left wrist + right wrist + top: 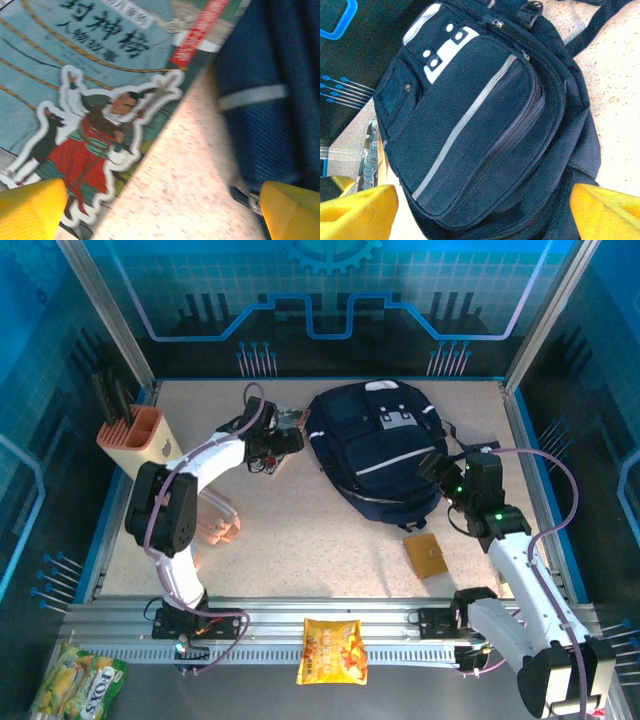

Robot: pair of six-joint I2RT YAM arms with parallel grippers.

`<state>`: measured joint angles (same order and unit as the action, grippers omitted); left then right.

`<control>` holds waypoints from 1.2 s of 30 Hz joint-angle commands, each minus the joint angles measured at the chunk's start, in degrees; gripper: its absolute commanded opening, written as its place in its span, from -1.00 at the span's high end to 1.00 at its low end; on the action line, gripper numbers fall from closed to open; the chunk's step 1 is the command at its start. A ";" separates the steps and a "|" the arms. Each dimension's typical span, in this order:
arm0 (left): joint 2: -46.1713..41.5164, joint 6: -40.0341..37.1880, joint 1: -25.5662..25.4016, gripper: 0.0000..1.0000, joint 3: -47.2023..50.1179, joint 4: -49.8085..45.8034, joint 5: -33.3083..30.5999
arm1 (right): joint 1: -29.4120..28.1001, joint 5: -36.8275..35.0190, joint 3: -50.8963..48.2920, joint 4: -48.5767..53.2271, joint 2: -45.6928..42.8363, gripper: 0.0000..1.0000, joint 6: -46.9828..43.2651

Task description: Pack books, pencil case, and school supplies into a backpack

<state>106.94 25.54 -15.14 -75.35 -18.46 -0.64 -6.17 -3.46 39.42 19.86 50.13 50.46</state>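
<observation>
Left wrist: book (100, 100) below spread jaws, backpack (270, 125) just beside.

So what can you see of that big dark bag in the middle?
It is a navy-blue fabric backpack, lying flat on the speckled table, front up. A grey-white patch sits near its top, a thin pale stripe crosses the front pocket, and the zips look closed. Dark straps trail off one side. An illustrated book lies just beside it.

— What sort of place is this?
— A robot lab cell. Blue circuit-print panels (400, 290) on aluminium posts (105, 310) wall the speckled table (330, 560). A left arm (205, 465) and right arm (520, 560), 2 together, rise from a slotted rail (270, 630) at the table's near edge.
</observation>
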 commanded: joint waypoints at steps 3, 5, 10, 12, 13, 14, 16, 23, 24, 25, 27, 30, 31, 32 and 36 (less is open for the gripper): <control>6.96 -1.78 3.38 -0.99 -7.50 -6.30 3.54 | -0.99 1.27 -0.92 -2.10 0.40 -0.79 -0.64; 8.59 -2.16 4.40 -0.99 -8.85 -6.39 4.80 | -0.99 1.44 -1.03 -2.34 0.47 -0.79 -0.50; 12.20 -2.77 6.23 -0.97 -12.36 -9.16 5.16 | -0.97 1.86 -1.10 -2.87 1.11 -0.79 -0.46; 13.26 -2.77 6.39 -0.92 -13.23 -10.65 4.68 | -0.95 2.05 -1.09 -3.08 1.50 -0.79 -0.53; 13.47 -2.56 6.37 -0.89 -13.05 -10.82 4.34 | -1.04 2.18 -1.07 -3.16 1.71 -0.79 -0.48; 13.28 -2.47 6.38 -0.88 -12.24 -10.22 4.37 | -1.04 2.22 -1.02 -3.24 1.83 -0.79 -0.48; 12.65 -1.70 6.47 -0.84 -10.19 -9.32 3.86 | -1.07 2.53 -0.59 -3.12 2.46 -0.77 -0.52; 12.03 1.42 6.30 -0.69 -6.91 -11.78 5.12 | -1.72 2.23 1.42 -1.01 3.40 -0.76 -1.78; 11.45 2.39 6.35 -0.69 -5.58 -11.57 6.45 | -1.74 2.21 1.37 -1.00 3.48 -0.76 -1.70; 10.50 3.62 6.27 -0.70 -3.63 -10.38 8.04 | -1.95 2.06 1.30 -1.20 3.55 -0.75 -1.53; 8.22 6.47 6.04 -0.69 0.48 -8.05 10.85 | -2.31 2.05 1.18 -1.73 3.80 -0.75 -1.00; 3.97 10.60 5.02 -0.70 7.23 -5.91 11.87 | -3.11 1.91 1.35 -2.86 4.67 -0.75 -0.52; 2.26 12.29 4.34 -0.70 9.81 -4.86 12.00 | -3.54 1.76 1.51 -3.24 5.24 -0.74 -0.41; 0.60 13.71 3.76 -0.70 12.21 -3.75 12.21 | -3.83 1.64 1.77 -3.42 5.68 -0.74 -0.43; -5.84 21.67 -1.87 -0.67 22.88 2.15 13.38 | -5.52 1.42 3.45 -4.11 8.21 -0.74 -0.26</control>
<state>102.41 38.83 -12.91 -59.09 -14.74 8.93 -10.26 -1.30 40.12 17.87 57.39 49.91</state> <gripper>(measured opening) 0.833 0.869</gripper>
